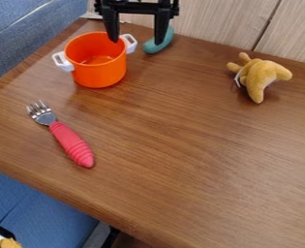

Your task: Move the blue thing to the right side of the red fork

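Observation:
My gripper (137, 36) hangs at the top edge of the view, left of centre, with its two fingers spread wide apart and nothing between them. A blue-green curved thing (157, 46) lies at the back of the table, partly behind the gripper's right finger. The fork (71, 143) lies at the left of the table, its red ridged handle toward the front and its metal tines pointing to the back left. The gripper is well behind the fork and to its right.
An orange pot (99, 72) with white handles stands between the fork and the blue-green thing, near the gripper's left finger. A yellow-brown plush toy (261, 76) lies at the back right. The wooden table (200, 160) meets a pale panel behind; blue seating lies left and front.

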{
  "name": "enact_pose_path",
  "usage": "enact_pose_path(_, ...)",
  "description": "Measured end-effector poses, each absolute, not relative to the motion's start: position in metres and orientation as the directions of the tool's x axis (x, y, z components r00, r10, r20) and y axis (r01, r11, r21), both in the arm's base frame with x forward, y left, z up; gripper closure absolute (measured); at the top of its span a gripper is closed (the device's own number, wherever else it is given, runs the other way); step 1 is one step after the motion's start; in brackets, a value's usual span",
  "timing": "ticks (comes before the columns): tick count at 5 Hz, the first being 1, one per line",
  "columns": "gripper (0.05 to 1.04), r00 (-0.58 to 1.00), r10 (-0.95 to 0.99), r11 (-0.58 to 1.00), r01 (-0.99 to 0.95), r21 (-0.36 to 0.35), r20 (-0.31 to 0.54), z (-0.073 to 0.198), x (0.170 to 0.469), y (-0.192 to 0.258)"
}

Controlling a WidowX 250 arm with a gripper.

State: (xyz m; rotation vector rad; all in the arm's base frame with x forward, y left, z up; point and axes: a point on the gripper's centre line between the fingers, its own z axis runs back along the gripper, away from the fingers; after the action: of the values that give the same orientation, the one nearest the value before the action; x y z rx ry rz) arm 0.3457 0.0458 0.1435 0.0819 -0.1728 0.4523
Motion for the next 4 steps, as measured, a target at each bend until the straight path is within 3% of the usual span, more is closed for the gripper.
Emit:
enact_pose_path(2, 0.082, 0.907, 0.385, 0.911, -0.403, 0.084, 0.171, 0.133, 0.357, 0.052)
enact_pose_path(4, 0.082, 0.912, 0.319, 0.930, -0.353, 0.101, 0.256, 0.149, 0.396, 0.060)
